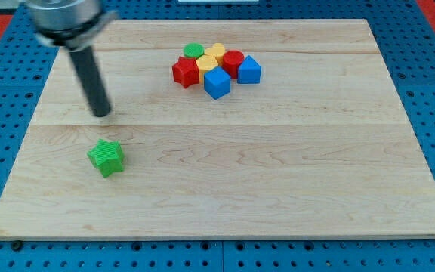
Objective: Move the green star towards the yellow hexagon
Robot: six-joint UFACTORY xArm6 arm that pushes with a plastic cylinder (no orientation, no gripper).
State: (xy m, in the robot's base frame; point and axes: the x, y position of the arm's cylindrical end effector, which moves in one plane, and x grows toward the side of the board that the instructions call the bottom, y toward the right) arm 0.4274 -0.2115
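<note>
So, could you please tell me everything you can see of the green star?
The green star is a small, chunky, bright green block with stubby points and a matte look. It lies flat on the wooden board, at the view's lower left, alone and far from the block cluster. Nothing touches it; my tip stands just above it in the view, apart.

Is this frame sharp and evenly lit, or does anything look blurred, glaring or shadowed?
Camera view: lighting is even with no glare on the wooden board; my tip and the rod look soft, slightly blurred; the green star casts only a faint shadow; the clustered blocks at the view's top are small and their edges soft.
</note>
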